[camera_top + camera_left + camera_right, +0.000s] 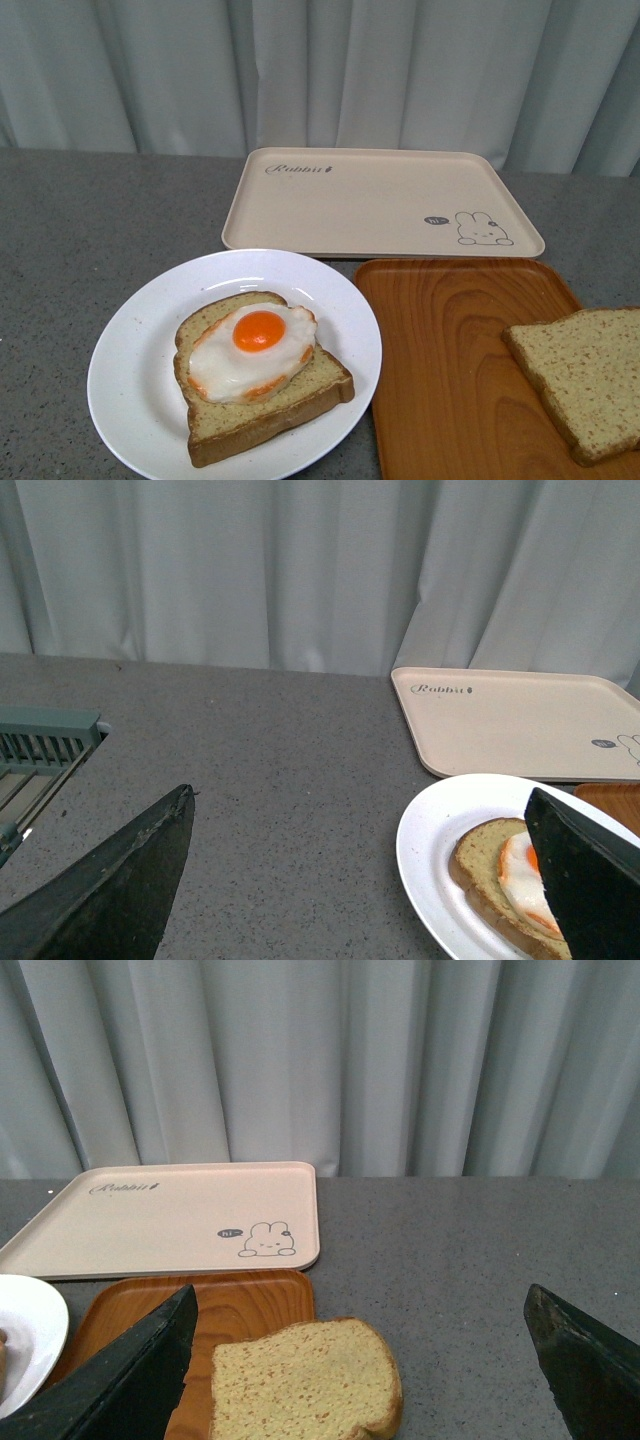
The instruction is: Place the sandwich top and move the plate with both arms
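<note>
The round white plate (130,370) is sitting on the grey speckled tabletop (90,230), toward the robot's left. It is carrying a tan bread slice (300,395) with a fried egg (255,345) lying on top. The sandwich top (585,375), a plain square slice of tan speckled bread, is lying flat on the orange-brown wood-grain tray (450,340), near that tray's right side. This tray is sitting just beside the plate, on its right. A beige rectangular tray with a rabbit drawing (370,205) is resting beyond both, in front of a pale curtain (400,70). The left gripper (357,810) is hanging above the tabletop beside the plate, its black fingers spread wide and holding nothing. The right gripper (360,1295) is hovering near the sandwich top, likewise spread wide and empty.
</note>
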